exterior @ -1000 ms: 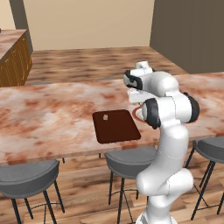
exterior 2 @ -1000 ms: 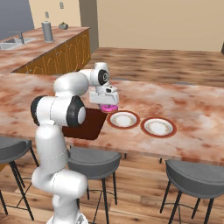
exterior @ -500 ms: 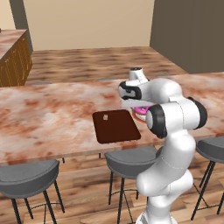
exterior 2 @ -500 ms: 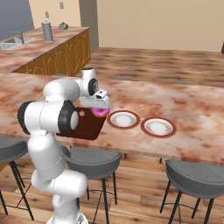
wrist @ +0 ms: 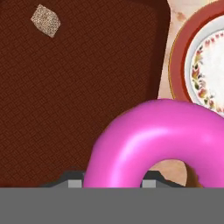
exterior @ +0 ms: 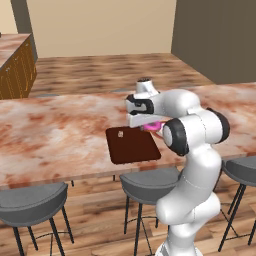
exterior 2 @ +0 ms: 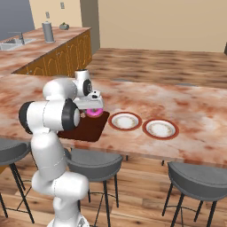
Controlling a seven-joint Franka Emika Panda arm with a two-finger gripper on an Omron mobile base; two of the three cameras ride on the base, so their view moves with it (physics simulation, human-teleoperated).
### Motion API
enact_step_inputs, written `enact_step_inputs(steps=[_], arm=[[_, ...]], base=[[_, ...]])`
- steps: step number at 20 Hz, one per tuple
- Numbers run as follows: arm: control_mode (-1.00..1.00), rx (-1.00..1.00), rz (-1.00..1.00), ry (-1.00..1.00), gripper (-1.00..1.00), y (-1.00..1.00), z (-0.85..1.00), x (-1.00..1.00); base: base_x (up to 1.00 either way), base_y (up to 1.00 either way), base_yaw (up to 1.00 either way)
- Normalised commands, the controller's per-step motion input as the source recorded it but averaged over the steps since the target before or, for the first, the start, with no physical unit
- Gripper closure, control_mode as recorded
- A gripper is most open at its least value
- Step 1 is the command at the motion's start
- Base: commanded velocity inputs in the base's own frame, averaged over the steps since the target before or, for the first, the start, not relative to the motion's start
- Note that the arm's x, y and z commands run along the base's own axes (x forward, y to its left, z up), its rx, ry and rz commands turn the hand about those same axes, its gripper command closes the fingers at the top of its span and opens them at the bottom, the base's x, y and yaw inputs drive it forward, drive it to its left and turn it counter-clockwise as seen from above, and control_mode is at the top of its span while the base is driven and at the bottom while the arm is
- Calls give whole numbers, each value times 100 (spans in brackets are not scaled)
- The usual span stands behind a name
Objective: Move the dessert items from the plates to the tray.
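Observation:
My gripper (exterior: 150,124) is shut on the pink-frosted ring donut (exterior: 153,126), holding it just above the right edge of the dark brown tray (exterior: 134,147). In the hand view the donut (wrist: 162,140) hangs over the tray (wrist: 87,87) near its border with the counter. The tiny tan lump (wrist: 45,20) lies on the tray's far part, also seen from the left base (exterior: 120,134). Two white plates with reddish rims (exterior 2: 125,120) (exterior 2: 160,128) sit right of the tray (exterior 2: 91,129), both bare. The near plate's rim (wrist: 177,52) shows beside the donut (exterior 2: 94,112).
All of this rests on a long marbled pink counter (exterior: 55,135). Grey stools (exterior: 30,202) (exterior 2: 197,179) stand along its near side. A second counter with a sink and a metal canister (exterior 2: 47,32) lies at the back left.
The arm has swung left, carrying the donut from beside the plates to over the tray's right edge. The grip has stayed the same.

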Motion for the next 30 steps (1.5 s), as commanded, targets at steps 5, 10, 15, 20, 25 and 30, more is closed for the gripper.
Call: enact_step_inputs(steps=[5, 10, 15, 20, 25, 30], arm=[[-100, 0, 28, 3, 100, 50, -12, 0], [-100, 2, 9, 0, 100, 19, -32, 0], [-100, 3, 8, 0, 100, 12, -41, 0], [-100, 7, 10, 0, 100, 10, -42, 4], [-100, 5, 13, 0, 100, 1, -31, 9], [-100, 2, 6, 1, 100, 0, -29, 0]], base=[[0, 0, 0], [0, 0, 0], [0, 0, 0], [0, 0, 0], [0, 0, 0], [0, 0, 0]])
